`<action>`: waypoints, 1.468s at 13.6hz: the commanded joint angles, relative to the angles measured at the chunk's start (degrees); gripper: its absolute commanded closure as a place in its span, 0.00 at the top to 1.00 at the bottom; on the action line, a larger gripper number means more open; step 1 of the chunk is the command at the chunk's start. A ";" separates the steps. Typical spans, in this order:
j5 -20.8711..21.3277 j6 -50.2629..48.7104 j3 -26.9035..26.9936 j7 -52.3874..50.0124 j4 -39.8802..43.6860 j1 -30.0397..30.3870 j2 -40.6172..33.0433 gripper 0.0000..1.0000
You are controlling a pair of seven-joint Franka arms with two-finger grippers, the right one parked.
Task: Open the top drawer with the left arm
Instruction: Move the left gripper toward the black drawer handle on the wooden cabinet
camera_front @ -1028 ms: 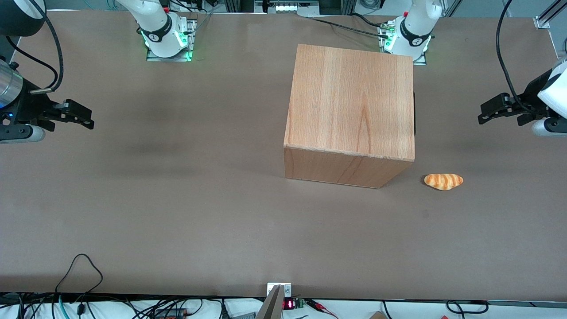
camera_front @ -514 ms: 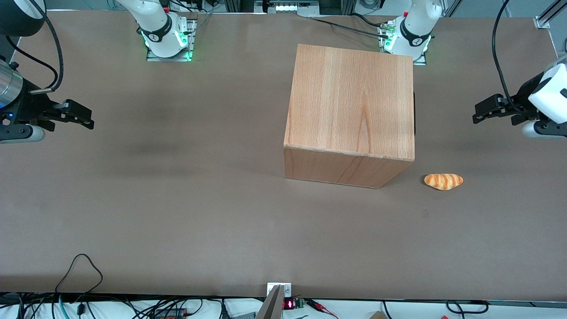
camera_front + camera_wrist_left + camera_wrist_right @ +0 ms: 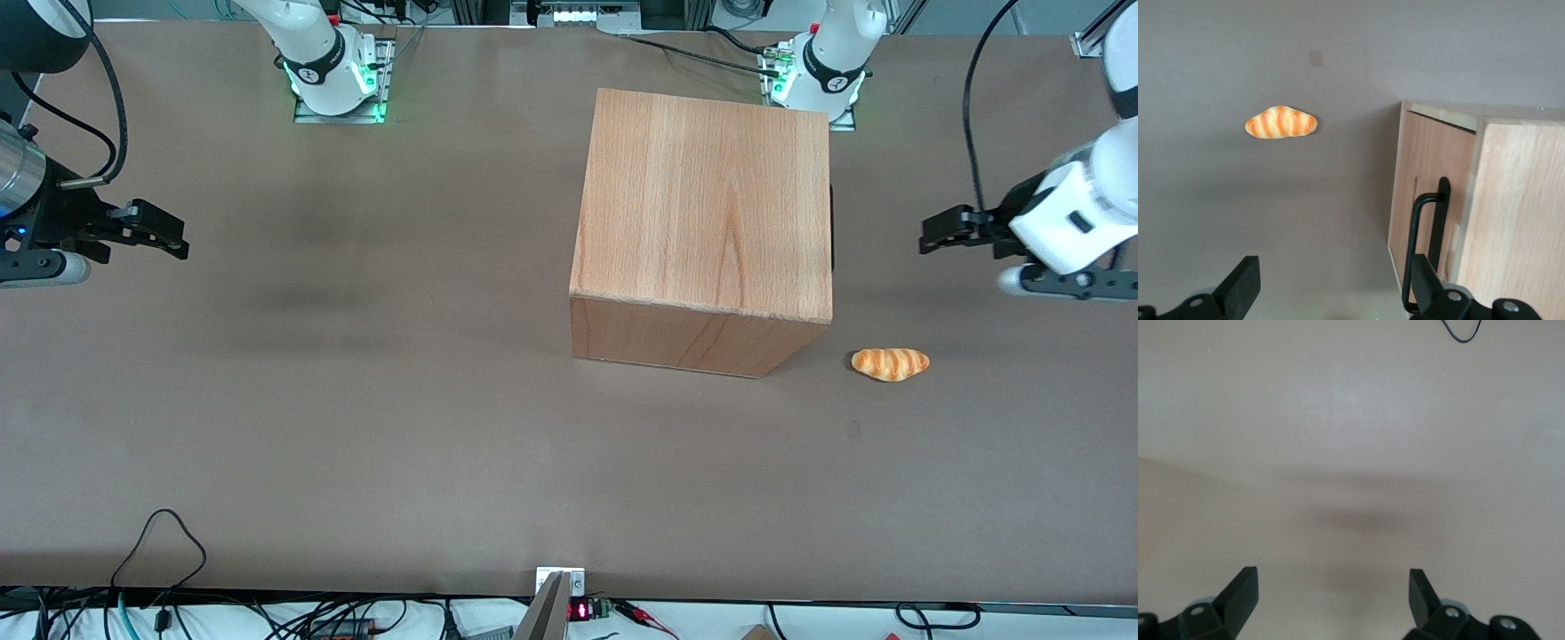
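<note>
The wooden cabinet (image 3: 702,204) stands on the brown table, its front facing the working arm's end. In the left wrist view the light-wood drawer front (image 3: 1423,180) sits flush in the cabinet, with its slim black bar handle (image 3: 1413,253). In the front view only a thin black sliver of the handle (image 3: 832,227) shows. The left arm's gripper (image 3: 930,238) hovers in front of the cabinet, a gap of table between them. It is open and empty in the left wrist view (image 3: 1335,290); one finger (image 3: 1426,283) overlaps the handle in that view.
A striped bread roll (image 3: 890,364) lies on the table beside the cabinet's front corner, nearer the front camera than the gripper; it also shows in the left wrist view (image 3: 1281,123). The arm bases (image 3: 822,71) stand at the table's back edge.
The left arm's gripper has moved toward the cabinet's front over the last second. The cabinet and the bread roll have not moved.
</note>
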 commanded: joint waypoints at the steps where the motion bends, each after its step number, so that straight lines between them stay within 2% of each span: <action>1: -0.74 -3.97 0.19 0.16 1.17 -1.01 3.52 1.00; 4: -3.80 -5.30 0.27 0.42 0.47 -0.13 4.85 1.00; 11: -3.72 -7.85 0.28 2.69 -1.28 -0.48 6.53 1.00; 14: -3.20 -2.77 0.28 5.87 -8.91 -0.48 2.23 1.00; 20: -4.07 2.16 0.10 6.40 -16.66 -0.57 -1.30 1.00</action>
